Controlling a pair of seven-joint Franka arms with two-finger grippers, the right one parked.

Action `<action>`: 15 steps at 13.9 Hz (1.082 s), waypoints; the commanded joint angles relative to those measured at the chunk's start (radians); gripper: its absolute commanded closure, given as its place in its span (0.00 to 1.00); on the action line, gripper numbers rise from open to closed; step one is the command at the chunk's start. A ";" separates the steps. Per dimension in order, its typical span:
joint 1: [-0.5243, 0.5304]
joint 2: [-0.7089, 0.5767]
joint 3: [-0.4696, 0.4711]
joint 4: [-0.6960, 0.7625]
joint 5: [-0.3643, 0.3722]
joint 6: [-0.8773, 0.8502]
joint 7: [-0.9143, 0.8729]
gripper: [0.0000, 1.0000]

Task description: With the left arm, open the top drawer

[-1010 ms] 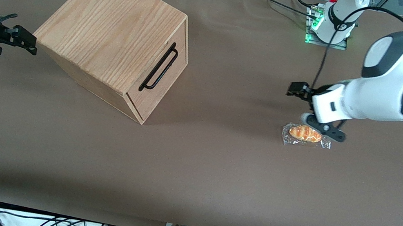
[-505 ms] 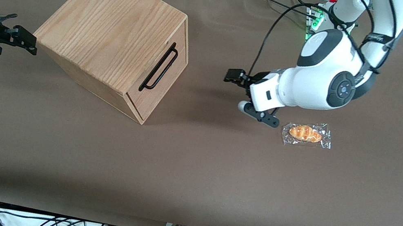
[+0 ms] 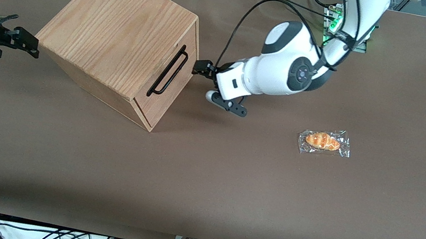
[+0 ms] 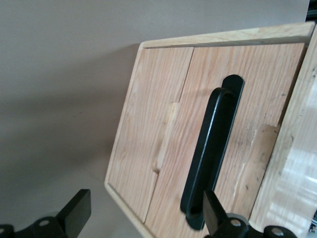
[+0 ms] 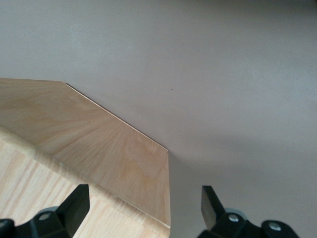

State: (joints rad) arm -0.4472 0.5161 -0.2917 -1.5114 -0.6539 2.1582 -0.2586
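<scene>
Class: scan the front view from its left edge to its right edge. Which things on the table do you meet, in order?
Wooden cabinet → black bar handle of the top drawer → left arm's gripper, open just beside the drawer front → left arm → wrapped bread roll.

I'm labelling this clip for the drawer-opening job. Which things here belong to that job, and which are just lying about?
Part of the job:
- top drawer, shut
- its black handle
- left arm
- pincer, open, in front of the drawer, not yet on the handle

Lying about:
- wrapped bread on the table, toward the working arm's end
</scene>
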 commanded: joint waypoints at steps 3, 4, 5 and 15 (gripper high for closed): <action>-0.068 0.053 0.009 0.040 -0.021 0.078 -0.030 0.00; -0.083 0.061 0.011 0.040 -0.019 0.101 -0.042 0.00; -0.097 0.065 0.011 0.040 -0.015 0.120 -0.050 0.00; -0.142 0.107 0.028 0.040 0.014 0.166 -0.064 0.00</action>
State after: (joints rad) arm -0.5709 0.6018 -0.2829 -1.5073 -0.6533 2.3203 -0.3082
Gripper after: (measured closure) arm 0.000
